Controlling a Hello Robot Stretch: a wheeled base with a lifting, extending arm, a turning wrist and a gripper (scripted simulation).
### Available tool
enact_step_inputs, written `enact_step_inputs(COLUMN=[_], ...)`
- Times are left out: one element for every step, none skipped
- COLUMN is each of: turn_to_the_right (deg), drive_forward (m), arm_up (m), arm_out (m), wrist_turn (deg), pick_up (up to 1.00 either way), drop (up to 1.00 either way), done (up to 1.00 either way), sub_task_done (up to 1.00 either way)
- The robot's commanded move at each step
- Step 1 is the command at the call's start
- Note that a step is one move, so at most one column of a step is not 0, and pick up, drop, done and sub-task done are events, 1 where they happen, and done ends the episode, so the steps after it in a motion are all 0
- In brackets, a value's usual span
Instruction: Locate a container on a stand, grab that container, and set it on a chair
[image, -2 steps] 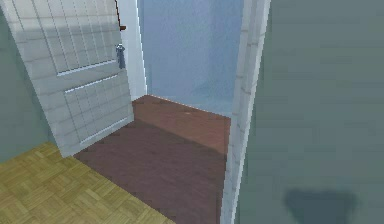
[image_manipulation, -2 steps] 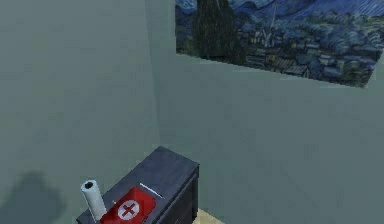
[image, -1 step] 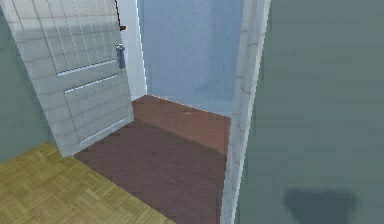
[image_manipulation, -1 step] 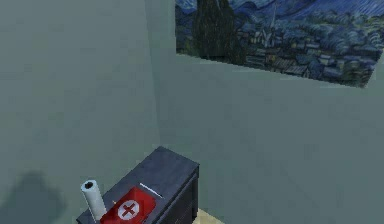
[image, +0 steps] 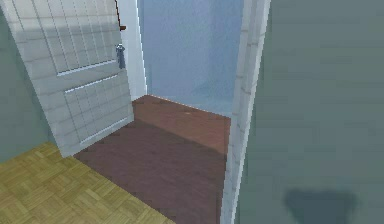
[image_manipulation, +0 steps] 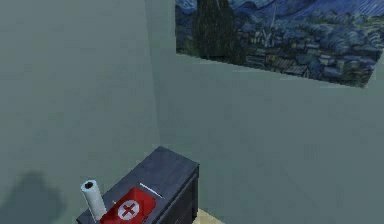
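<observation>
1. Arm side view: dark grey stand (image_manipulation: 172, 178) at the bottom edge, set against a grey-green wall (image_manipulation: 80, 90) near the room corner.
2. Red container (image_manipulation: 130, 209) lies flat on the stand's top, toward the end nearer the camera. It has a white round mark with a red cross on its lid. The picture's bottom edge cuts off its lower part.
3. White roll (image_manipulation: 92, 196) stands upright just left of the container, at the left edge of the stand's top. Cannot tell whether roll and container touch.
4. The far end of the stand's top, toward the wall, is bare dark grey.
5. Painting (image_manipulation: 280, 35) in dark blues hangs on the wall, up and to the right of the stand, well apart from it.
6. A small patch of pale floor (image_manipulation: 206, 217) shows just right of the stand's foot.
7. Forward view: white panelled door (image: 80, 70) stands open at the left, with a metal handle (image: 120, 55) on its edge.
8. Past the door: dark brown floor (image: 150, 160) and a light blue wall (image: 190, 50) behind it.
9. Yellow parquet (image: 45, 185) at lower left. A white door frame (image: 245, 100) runs down right of middle.
10. Gripper: cannot tell how the fingers stand, so the container is placed by the stand alone.
</observation>
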Motion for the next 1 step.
enact_step_inputs(turn_to_the_right=[0.0], drive_forward=[0.0], arm_up=[0.5], arm_out=[0.0], wrist_turn=[0.0], pick_up=[0.0], drop=[0.0], done=[0.0], sub_task_done=[0.0])
